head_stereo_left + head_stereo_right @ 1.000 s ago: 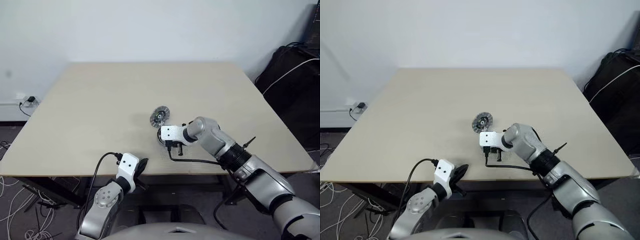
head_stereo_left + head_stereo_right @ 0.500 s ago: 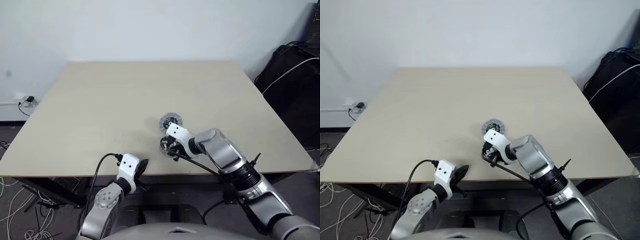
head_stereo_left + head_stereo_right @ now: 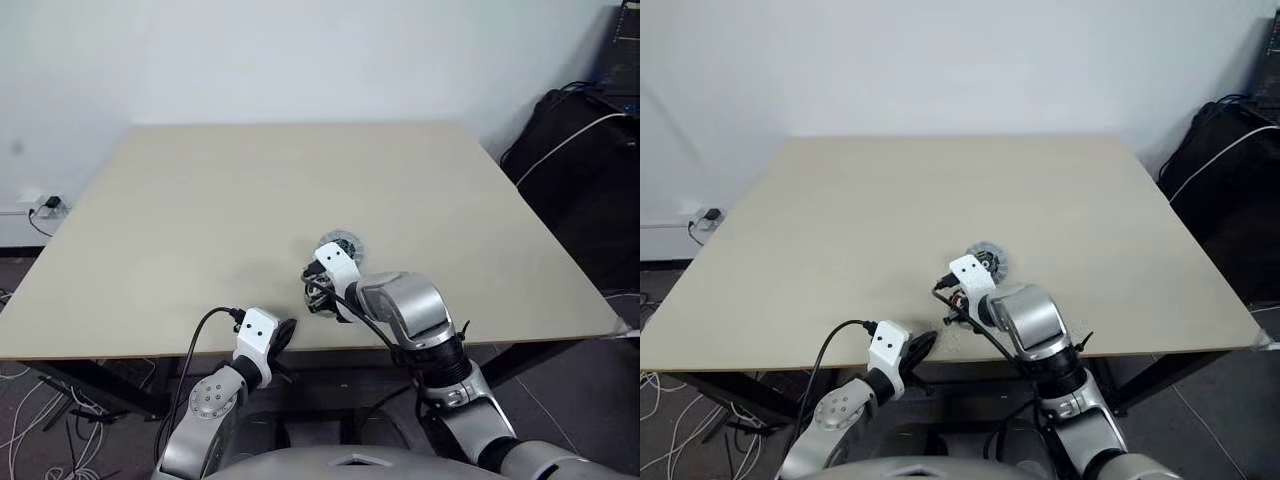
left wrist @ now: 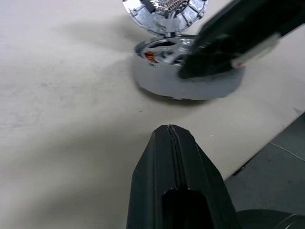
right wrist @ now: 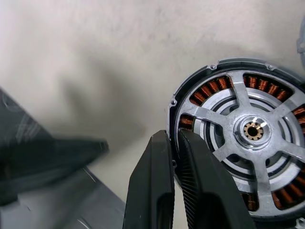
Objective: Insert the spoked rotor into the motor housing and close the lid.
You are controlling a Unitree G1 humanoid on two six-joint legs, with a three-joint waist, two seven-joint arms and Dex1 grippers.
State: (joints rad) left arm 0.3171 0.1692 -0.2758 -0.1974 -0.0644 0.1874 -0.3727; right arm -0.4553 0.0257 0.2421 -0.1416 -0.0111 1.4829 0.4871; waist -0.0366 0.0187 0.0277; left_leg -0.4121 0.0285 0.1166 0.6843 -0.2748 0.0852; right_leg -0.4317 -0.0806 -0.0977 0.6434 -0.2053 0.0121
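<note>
Nearest to me, the left hand (image 4: 170, 129) hangs low over the front edge of the desk (image 3: 200, 200), its black jaws pressed flat together with nothing between them. It points across the desktop toward the parts, which lie a little way beyond it.

Just past it, near the front edge and about midway along the desk, sits the housing (image 5: 228, 64), lying flat with its open side up. The copper windings show in a ring under the dark rim. The rotor (image 5: 252, 130) is already in it: the silver spokes spread over the windings, with a small brass hub at the centre.

The right hand (image 5: 174, 136) bends steeply down onto the side of the housing nearer the left hand. Its jaws are nearly together and pinch the housing's rim, one outside the rim and the other over the windings.

Just beyond the housing lies the lid (image 3: 340, 243), a round shiny metal piece, not on the housing; whether the two touch I cannot tell.

The rest of the desk stretches bare to the white wall (image 3: 300, 60). Off to the far right a black bag (image 3: 580, 150) stands with a pale cable draped over it.
</note>
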